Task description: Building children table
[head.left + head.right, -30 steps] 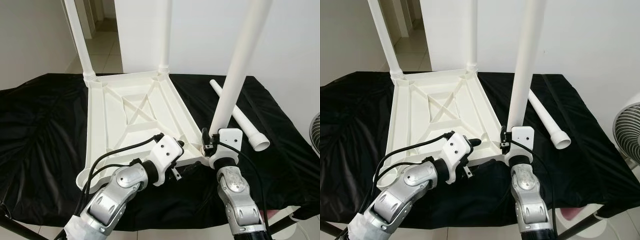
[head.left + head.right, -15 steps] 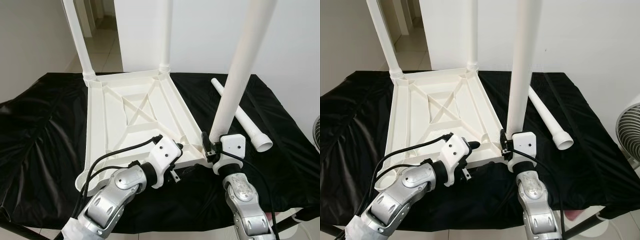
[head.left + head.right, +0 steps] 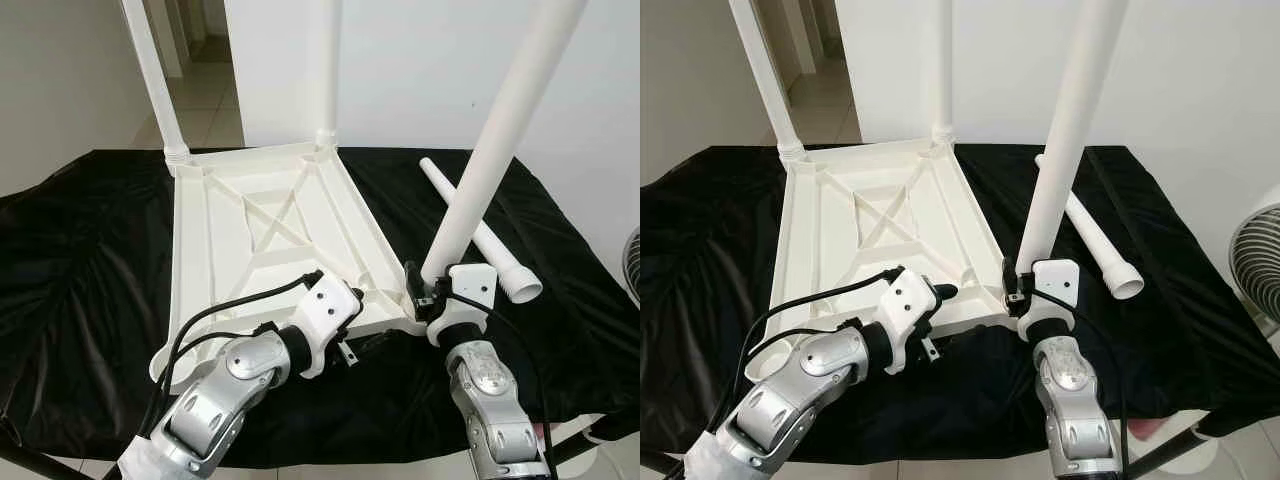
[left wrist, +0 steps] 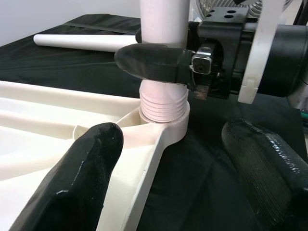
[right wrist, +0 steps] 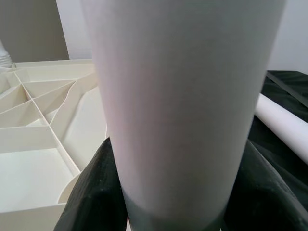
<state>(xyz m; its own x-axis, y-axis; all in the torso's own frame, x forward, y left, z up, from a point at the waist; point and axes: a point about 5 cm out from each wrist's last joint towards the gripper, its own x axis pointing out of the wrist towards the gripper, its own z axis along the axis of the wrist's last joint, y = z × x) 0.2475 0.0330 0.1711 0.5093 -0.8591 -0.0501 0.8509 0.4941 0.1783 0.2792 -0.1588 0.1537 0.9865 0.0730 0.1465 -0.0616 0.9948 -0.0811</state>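
A white plastic tabletop (image 3: 270,230) lies upside down on a black cloth, with two legs (image 3: 150,70) (image 3: 325,70) standing in its far corners. My right gripper (image 5: 171,192) is shut on a third leg (image 3: 490,150) just above its ribbed end (image 4: 163,103), which sits in the near right corner socket. This leg leans to the right. My left gripper (image 4: 173,139) is open and straddles the tabletop's rim beside that socket, one finger (image 4: 82,178) over the inside and the other over the cloth. A fourth leg (image 3: 480,235) lies loose on the cloth at the right.
The black cloth (image 3: 80,260) covers the whole work table and hangs over its edges. A fan (image 3: 1255,260) stands off the table's right side. A white wall rises behind, with a doorway (image 3: 200,60) at the far left.
The leg in my right gripper has tipped further to the right at its top, while its base stays at the corner socket. The left gripper holds its place.
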